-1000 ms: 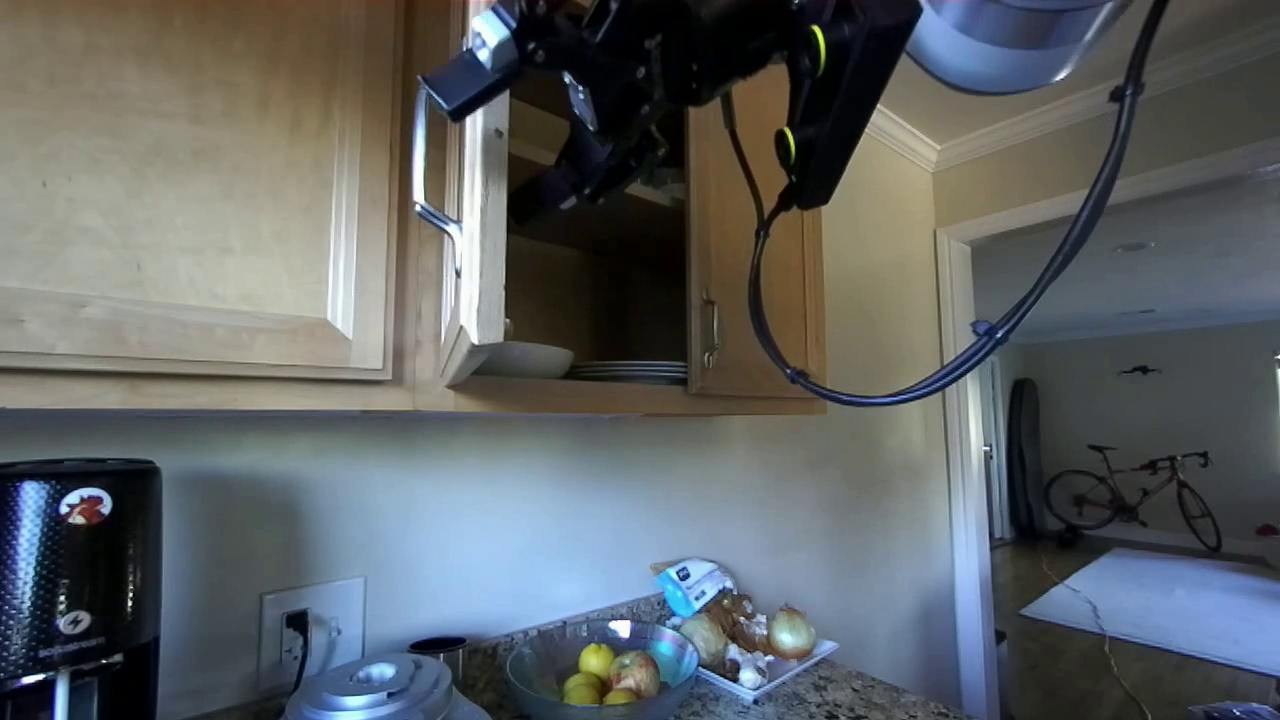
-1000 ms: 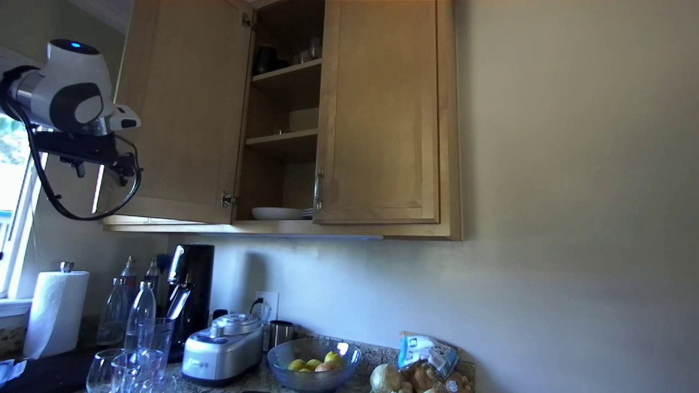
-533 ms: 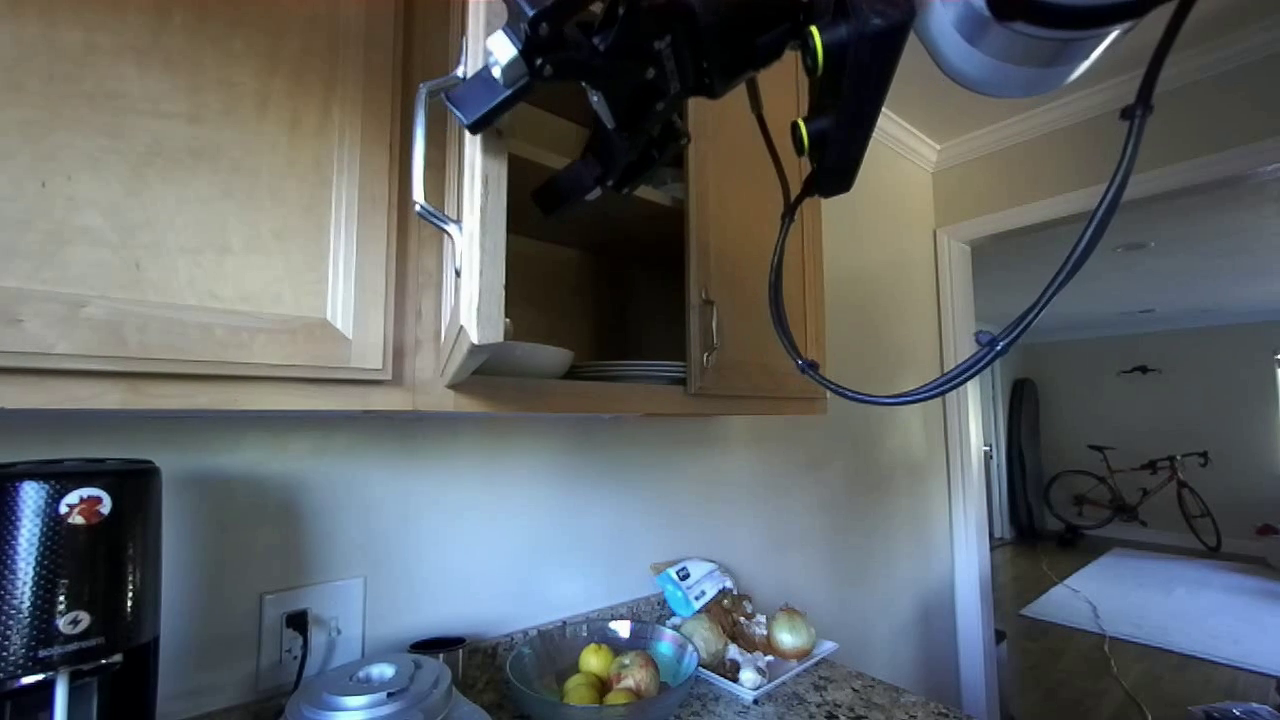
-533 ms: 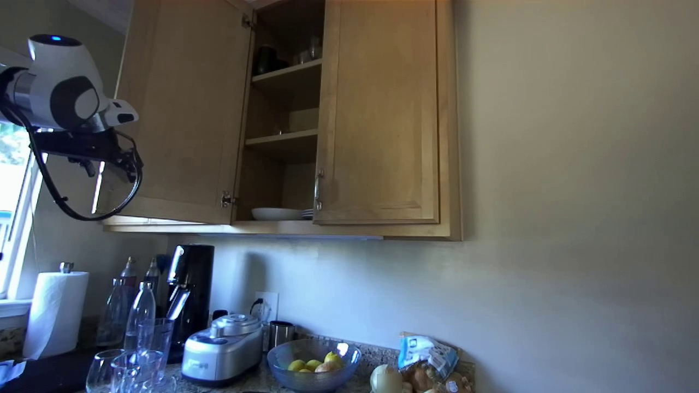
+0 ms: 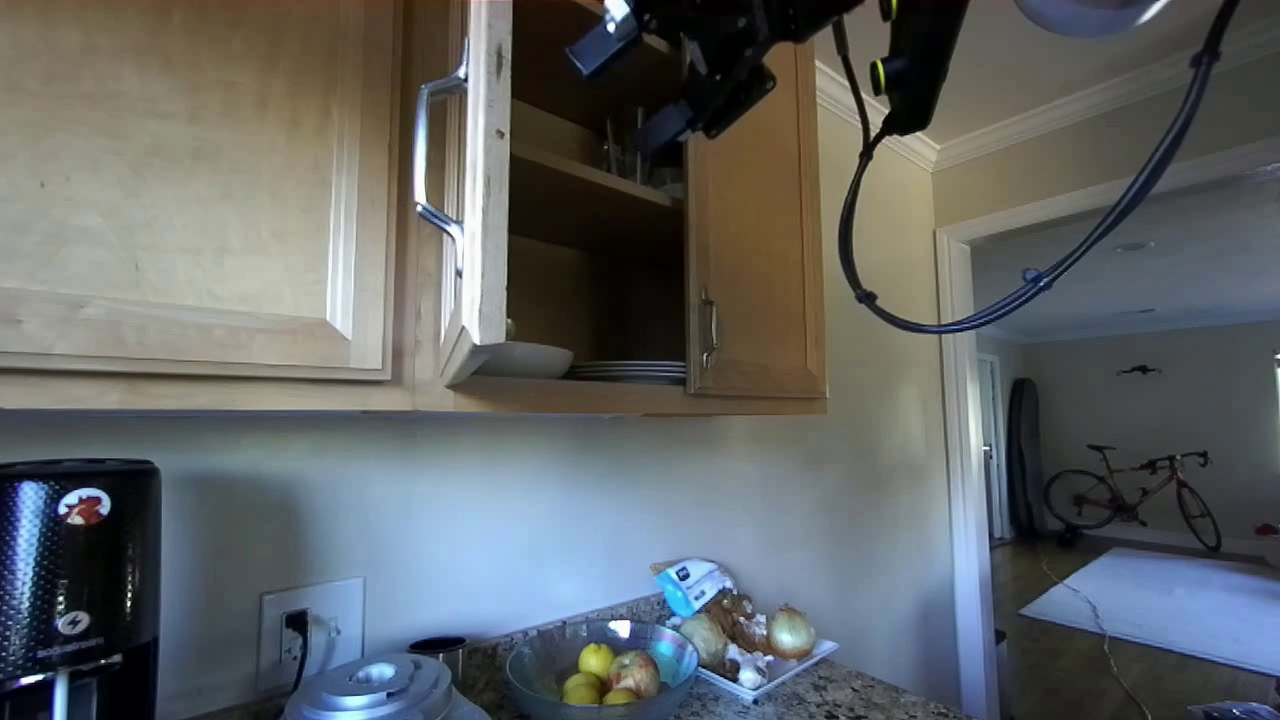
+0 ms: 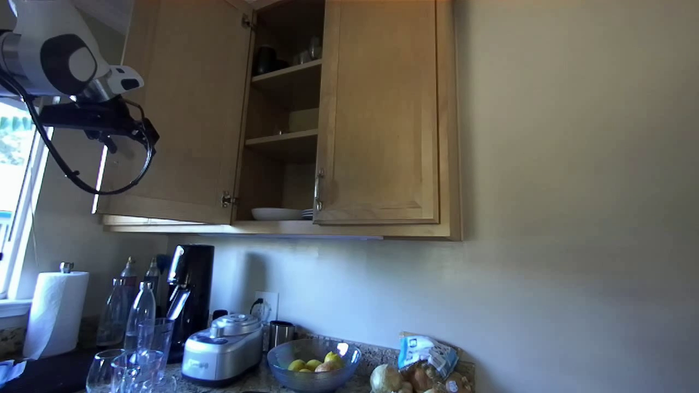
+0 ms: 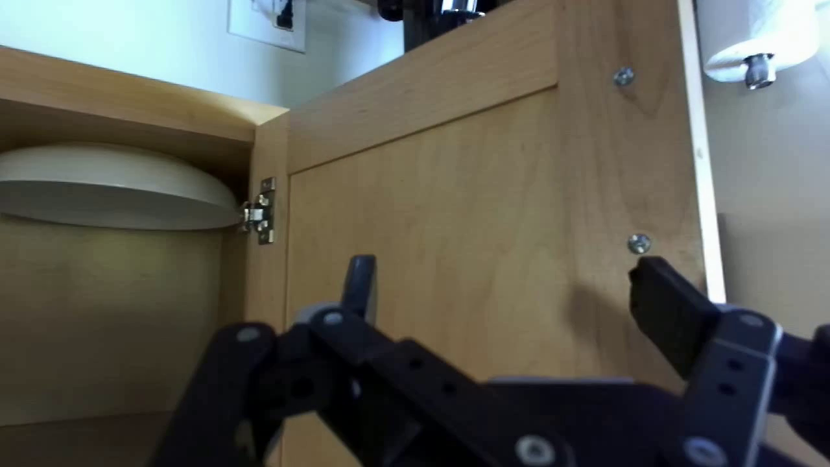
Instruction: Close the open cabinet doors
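Note:
One honey-wood cabinet door stands wide open: in an exterior view it is nearly edge-on [image 5: 484,200] with its bar handle [image 5: 424,160] on the outer face; in another its inner face shows [image 6: 180,120]. The matching right door [image 6: 379,120] [image 5: 755,250] looks shut or nearly so. My gripper [image 5: 635,88] is open and empty, on the inner-face side of the open door, in front of the cabinet opening. In the wrist view its spread fingers [image 7: 508,279] are before the inner face [image 7: 441,246], near the handle screws; contact is not visible.
A white bowl [image 6: 277,213] and stacked plates [image 5: 627,372] sit on the cabinet's bottom shelf. A wider wood door [image 5: 180,180] is beside it. A cable loop [image 5: 930,325] hangs under the arm. Below are a fruit bowl [image 6: 314,365], food processor [image 6: 224,349] and glasses [image 6: 147,360].
My gripper has moved away from the open door's handle edge, upward and to the right in the view where that door is edge-on. The doors have not visibly moved.

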{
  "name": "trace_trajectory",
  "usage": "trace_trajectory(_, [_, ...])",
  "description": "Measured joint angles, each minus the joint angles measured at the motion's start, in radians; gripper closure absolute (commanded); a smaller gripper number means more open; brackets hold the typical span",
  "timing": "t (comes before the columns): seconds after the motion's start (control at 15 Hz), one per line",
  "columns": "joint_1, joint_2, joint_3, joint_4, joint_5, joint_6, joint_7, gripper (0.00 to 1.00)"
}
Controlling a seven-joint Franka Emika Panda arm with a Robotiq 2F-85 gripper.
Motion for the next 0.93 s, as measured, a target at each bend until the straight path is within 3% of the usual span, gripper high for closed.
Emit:
trace_trajectory(0.47, [0.060,0.010,-0.039,0.000,0.051,-0.173,-0.024,0.00])
trace_trajectory(0.93, [0.100,0.131,-0.035,0.056,0.079,-0.196,-0.046,0.00])
